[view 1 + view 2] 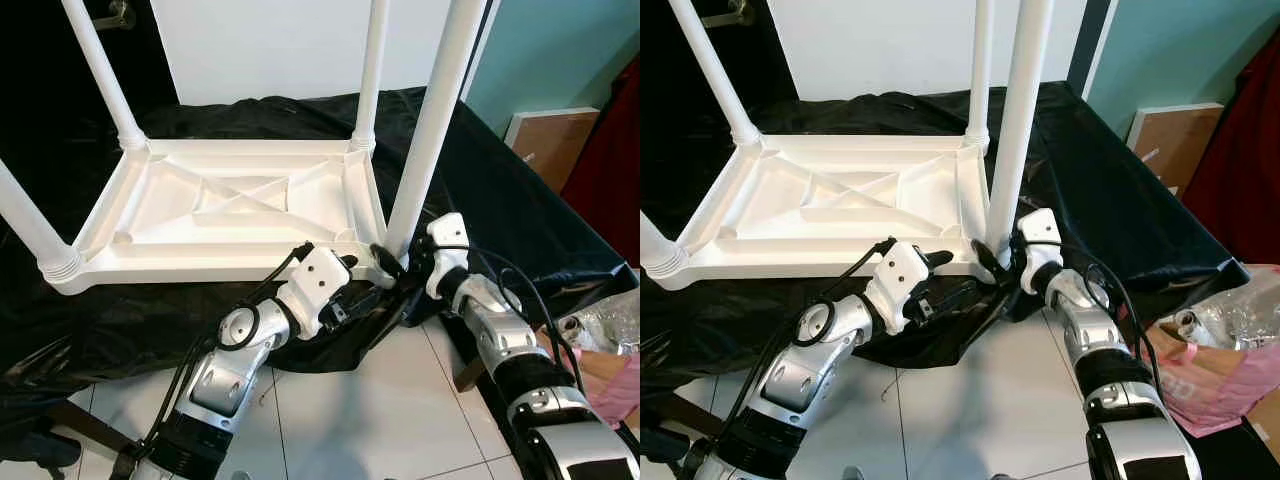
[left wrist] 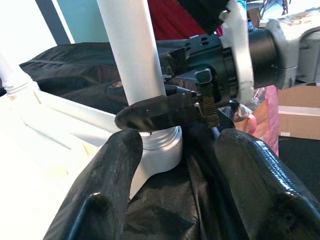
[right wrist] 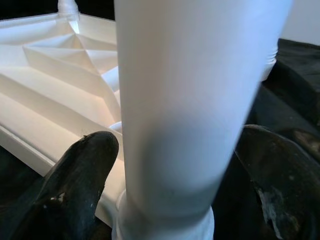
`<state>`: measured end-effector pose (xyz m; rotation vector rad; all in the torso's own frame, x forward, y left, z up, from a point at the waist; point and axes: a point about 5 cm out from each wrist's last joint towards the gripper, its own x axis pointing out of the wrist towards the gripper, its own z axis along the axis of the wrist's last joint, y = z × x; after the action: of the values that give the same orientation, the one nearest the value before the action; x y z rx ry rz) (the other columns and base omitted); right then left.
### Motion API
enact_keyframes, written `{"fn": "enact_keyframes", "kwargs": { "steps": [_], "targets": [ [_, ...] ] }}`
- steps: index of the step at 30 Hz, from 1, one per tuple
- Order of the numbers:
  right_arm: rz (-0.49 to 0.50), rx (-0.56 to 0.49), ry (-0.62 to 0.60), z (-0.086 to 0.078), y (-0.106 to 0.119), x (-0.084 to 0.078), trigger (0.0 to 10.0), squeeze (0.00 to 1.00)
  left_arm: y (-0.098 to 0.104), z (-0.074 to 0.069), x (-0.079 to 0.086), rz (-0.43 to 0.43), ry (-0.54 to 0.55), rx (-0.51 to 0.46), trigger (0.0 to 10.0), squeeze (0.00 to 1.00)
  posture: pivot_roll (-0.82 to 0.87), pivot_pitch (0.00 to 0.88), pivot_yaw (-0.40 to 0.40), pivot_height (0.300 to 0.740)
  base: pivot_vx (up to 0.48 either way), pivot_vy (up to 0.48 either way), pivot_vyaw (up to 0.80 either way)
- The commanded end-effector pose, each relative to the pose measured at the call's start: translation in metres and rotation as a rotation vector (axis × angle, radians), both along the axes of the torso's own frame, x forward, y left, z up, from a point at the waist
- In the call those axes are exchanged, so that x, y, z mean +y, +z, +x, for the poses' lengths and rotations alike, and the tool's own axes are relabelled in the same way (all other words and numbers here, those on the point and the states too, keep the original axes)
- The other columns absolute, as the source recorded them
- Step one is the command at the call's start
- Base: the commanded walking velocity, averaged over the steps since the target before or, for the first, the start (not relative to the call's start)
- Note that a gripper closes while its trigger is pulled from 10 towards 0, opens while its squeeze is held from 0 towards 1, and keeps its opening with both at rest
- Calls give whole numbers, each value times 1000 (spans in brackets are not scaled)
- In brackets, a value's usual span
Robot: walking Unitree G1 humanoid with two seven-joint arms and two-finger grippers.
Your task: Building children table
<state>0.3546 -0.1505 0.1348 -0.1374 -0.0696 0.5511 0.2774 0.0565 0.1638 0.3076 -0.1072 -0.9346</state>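
Tabletop (image 1: 240,205) upside down on black sheet (image 1: 520,220). Our right claw (image 1: 395,262) spread round leg (image 1: 432,130) base, prob. to seat it. Left claw (image 1: 372,262) spread, just beside socket, bracing corner.

The upturned table top (image 1: 230,205) is smooth white moulded plastic with a soft sheen, and the table leg (image 1: 432,120) beside my right gripper (image 1: 388,262) matches it. Under them a black sheet (image 1: 500,210) lies crinkled and faintly shiny, probably thin plastic film. My fingers (image 2: 107,190) look like glossy, scuffed black rubber. Lower in the frame, the floor tiles (image 1: 370,420) are pale and smooth.
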Motion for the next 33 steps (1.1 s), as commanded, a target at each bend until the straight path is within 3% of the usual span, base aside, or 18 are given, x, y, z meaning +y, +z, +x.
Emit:
{"fn": "enact_keyframes", "kwargs": {
  "steps": [1,2,3,12,13,19,22,25,27,33],
  "targets": [
    [-37,25,-6,0,-8,-1,2392,0,-1,2,0,-4,34,-1,10000,0,-1,42,-31,740,0,0,0],
    [-44,30,-11,0,-9,-2,2392,0,-1,2,0,-5,37,-1,10000,0,-1,42,-31,740,0,0,0],
    [-39,41,-13,-1,-11,-2,0,0,-1,1,1,-5,41,0,10000,0,-1,42,-31,740,0,0,0],
    [-10,65,-35,-4,-20,-8,0,0,-3,-2,2,-7,50,9,10000,0,2,55,-36,740,0,0,0],
    [2,68,-62,-4,-22,-9,10000,0,-4,-2,2,-7,49,10,10000,0,1,54,-37,740,0,0,0],
    [28,76,-161,-7,-28,-8,10000,0,-4,-3,1,-7,44,12,10000,0,2,46,-36,740,0,0,0],
    [76,100,-284,-10,-33,-5,10000,0,-5,-3,2,-5,43,12,10000,0,2,42,-37,740,0,0,0],
    [81,100,-293,-11,-34,-4,10000,0,-5,-3,2,-5,43,12,10000,0,2,42,-37,740,0,0,0],
    [111,107,-372,-13,-36,1,10000,0,-5,-3,1,-5,41,12,10000,0,3,38,-40,740,0,0,0],
    [162,108,-461,-16,-38,9,10000,0,-5,-4,1,-6,39,12,10000,0,1,39,-38,740,0,0,0]
  ]
}}
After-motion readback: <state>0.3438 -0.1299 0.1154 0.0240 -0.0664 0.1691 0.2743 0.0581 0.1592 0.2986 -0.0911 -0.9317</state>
